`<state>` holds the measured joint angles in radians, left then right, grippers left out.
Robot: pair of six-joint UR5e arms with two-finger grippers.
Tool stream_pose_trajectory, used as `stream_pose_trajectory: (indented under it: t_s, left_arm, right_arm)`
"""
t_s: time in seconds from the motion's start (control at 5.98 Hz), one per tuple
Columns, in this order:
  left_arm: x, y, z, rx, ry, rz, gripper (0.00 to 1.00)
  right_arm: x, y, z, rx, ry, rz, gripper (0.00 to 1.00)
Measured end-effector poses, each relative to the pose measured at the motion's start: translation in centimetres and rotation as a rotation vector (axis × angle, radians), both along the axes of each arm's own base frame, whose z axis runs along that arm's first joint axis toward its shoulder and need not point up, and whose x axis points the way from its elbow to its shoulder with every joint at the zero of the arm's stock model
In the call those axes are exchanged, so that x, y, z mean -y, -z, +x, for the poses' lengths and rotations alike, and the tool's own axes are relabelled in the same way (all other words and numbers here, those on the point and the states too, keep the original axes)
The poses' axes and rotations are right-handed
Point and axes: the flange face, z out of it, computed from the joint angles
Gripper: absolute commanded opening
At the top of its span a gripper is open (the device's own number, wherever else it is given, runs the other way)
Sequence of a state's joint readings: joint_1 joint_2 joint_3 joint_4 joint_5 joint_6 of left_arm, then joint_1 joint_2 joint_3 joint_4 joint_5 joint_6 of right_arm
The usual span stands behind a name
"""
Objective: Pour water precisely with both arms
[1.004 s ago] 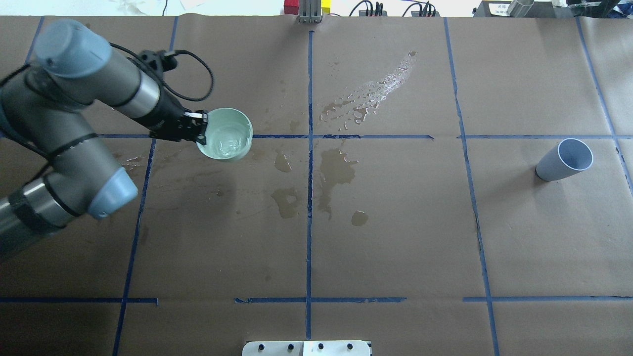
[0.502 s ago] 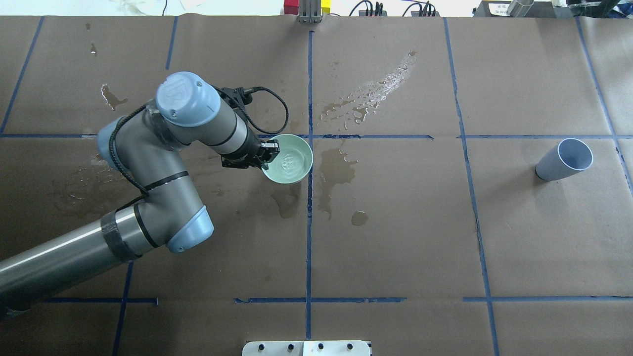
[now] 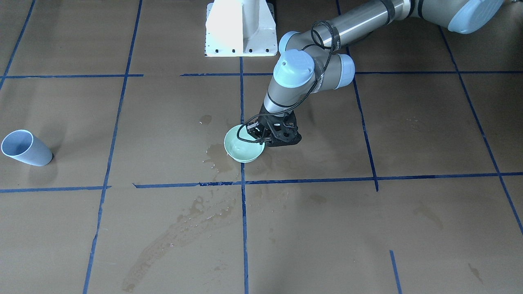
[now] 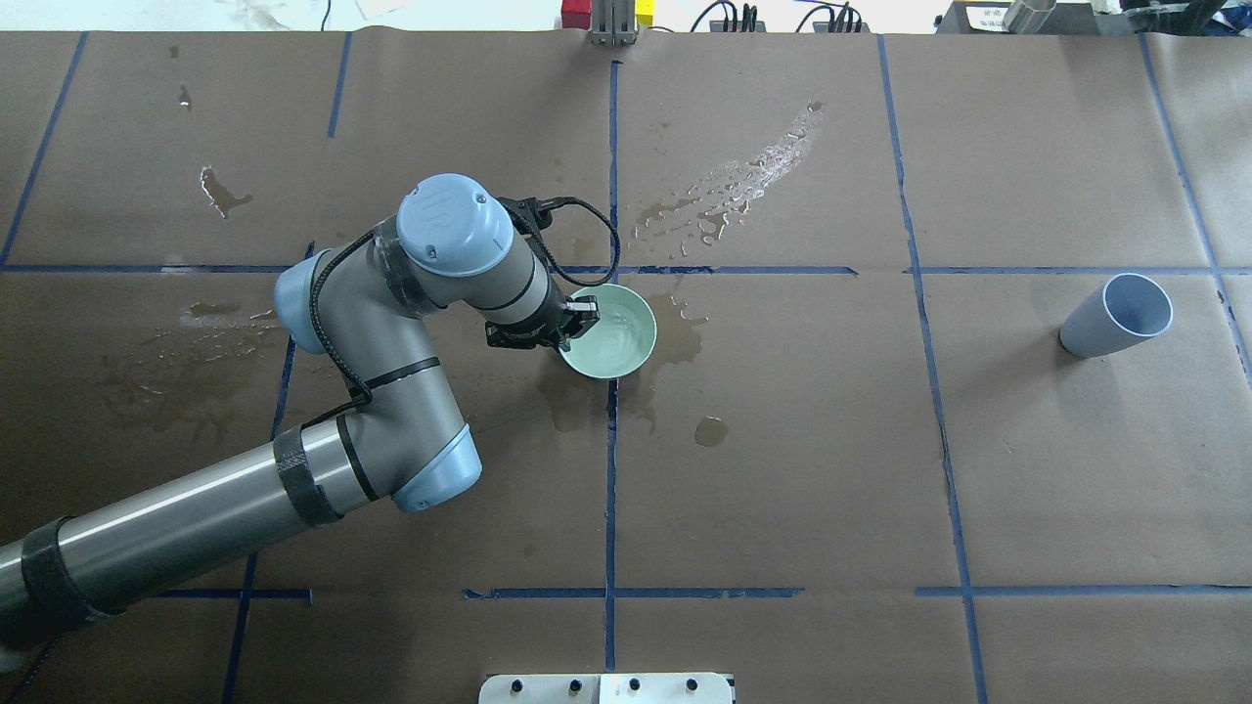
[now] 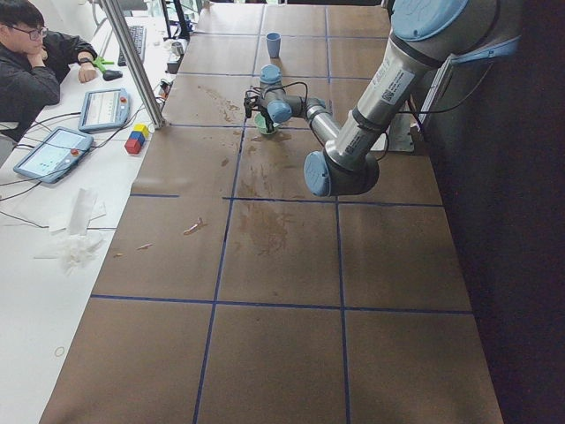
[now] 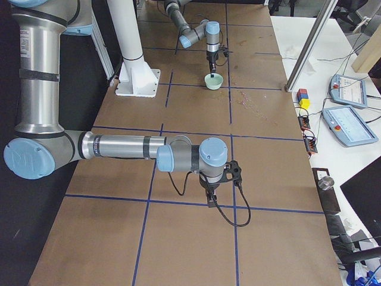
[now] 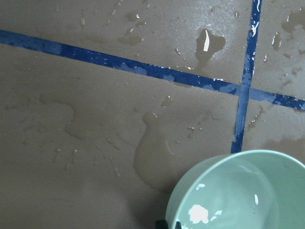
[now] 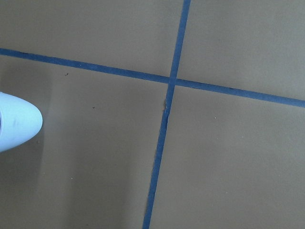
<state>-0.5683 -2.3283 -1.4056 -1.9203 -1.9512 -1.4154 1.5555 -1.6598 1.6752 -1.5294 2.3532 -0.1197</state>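
Left tool (image 4: 575, 318) pinches bowl (image 4: 628, 362) — right tool (image 6: 212, 202) shows only side-on.

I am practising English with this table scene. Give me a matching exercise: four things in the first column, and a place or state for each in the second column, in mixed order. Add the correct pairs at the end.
Column 1
1. mint-green bowl
2. pale blue cup
3. left gripper
4. wet patches

Column 2
A. stands free on the robot's right side of the table
B. shut on a rim
C. spread over the brown paper
D. holds clear water, at the centre tape line

Pairs: 1-D, 2-A, 3-B, 4-C
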Motion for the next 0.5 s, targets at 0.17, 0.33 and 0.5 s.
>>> stream_pose_trajectory:
  t_s: [0.17,0.33,0.5]
  left_arm:
    - [-0.18,0.02,0.25,0.001,-0.005,0.002,0.81]
    - [-0.44,0.02,0.46,0.001,-0.009,0.003,0.97]
    - [-0.56,0.13,0.47,0.000,-0.010,0.004,0.99]
  right_arm:
    - [0.00,0.00,0.00,0.000,0.000,0.000,1.00]
    - [-0.01,0.00,0.00,0.000,0.000,0.001,1.00]
    - [-0.03,0.12,0.00,0.001,0.000,0.004,1.00]
